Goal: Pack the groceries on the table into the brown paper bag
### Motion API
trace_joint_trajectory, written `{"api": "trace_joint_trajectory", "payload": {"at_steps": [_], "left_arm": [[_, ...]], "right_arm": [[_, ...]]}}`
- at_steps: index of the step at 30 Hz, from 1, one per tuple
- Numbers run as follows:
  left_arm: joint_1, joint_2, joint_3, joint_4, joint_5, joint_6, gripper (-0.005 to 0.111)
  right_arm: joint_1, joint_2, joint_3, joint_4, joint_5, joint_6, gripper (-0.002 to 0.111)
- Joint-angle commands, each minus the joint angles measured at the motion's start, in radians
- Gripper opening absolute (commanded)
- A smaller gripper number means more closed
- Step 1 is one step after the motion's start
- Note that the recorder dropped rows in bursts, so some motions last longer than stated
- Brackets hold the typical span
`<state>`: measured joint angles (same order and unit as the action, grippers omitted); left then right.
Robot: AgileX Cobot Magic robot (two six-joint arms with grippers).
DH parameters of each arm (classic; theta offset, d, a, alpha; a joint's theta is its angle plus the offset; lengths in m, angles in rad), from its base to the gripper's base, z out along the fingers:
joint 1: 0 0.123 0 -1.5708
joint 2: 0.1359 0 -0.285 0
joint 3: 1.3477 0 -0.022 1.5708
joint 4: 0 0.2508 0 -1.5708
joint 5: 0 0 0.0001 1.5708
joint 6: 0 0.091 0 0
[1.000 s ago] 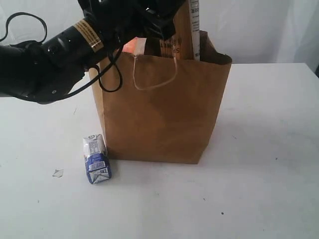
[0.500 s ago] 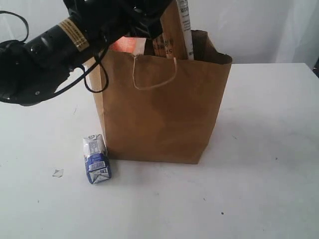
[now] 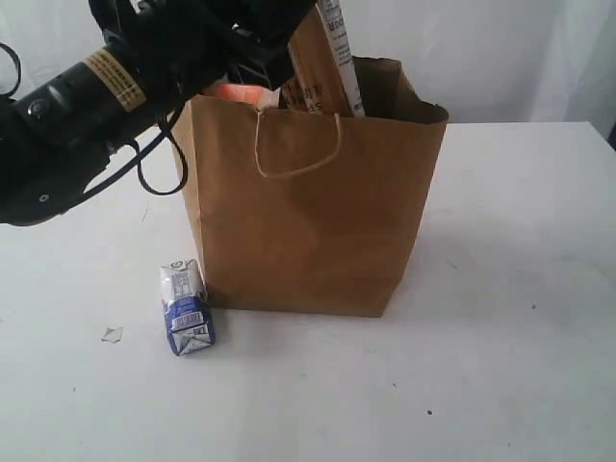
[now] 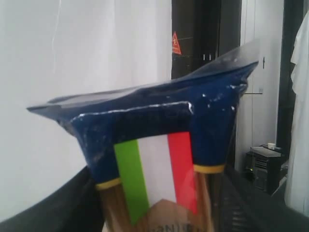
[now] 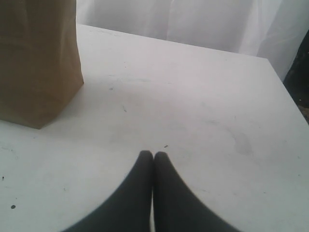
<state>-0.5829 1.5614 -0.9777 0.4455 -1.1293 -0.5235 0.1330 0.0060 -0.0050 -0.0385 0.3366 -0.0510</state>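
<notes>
Exterior view, surface: table, broad and white, carrying only the bag and one carton.
Bag: brown paper bag upright mid-table, mouth open, cord handle drooping down the front.
Working arm: left gripper up over the bag's mouth, clamped on the blue spaghetti packet.
Idle arm: right gripper with jaws pressed together, holding nothing, low over bare table off to the bag's side.
Packet: tilted, top end above the rim, lower part hidden inside; no telling how deep.
Leftover: small blue-white carton lying just beside the bag's front left corner, untouched.
Step in hand: by the look of it, dropping in the spaghetti, with the packing nearly done.
Next move: calls for easing the packet down and straighter, opening the jaws, lifting clear of the handle; then, most likely, the carton.
Left wrist view alone: sealed blue end with a green-white-red flag, dark fingers either side; no bag, no table.
Right wrist view alone: the closed jaws and a corner of the bag; no groceries.
Exterior view alone: the tilt, the carton, an orange patch at the rim, unidentifiable.
</notes>
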Motion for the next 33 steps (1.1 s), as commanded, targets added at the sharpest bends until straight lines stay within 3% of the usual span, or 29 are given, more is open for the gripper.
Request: {"api": "trace_joint_trajectory", "payload": {"at_steps": [1, 15, 33], "left_arm": [[0.004, -0.04, 0.002, -0.026, 0.015, 0.035, 0.059], [0.023, -0.066, 0.05, -0.036, 0.063, 0.027, 0.059], [0.023, -0.108, 0.166, -0.184, 0.086, 0.119, 0.059]], "right_arm": [[-0.004, -0.006, 0.005, -0.004, -0.002, 0.003, 0.0], [-0.004, -0.006, 0.005, -0.004, -0.002, 0.003, 0.0], [-0.004, -0.006, 0.005, -0.004, -0.002, 0.003, 0.0]]}}
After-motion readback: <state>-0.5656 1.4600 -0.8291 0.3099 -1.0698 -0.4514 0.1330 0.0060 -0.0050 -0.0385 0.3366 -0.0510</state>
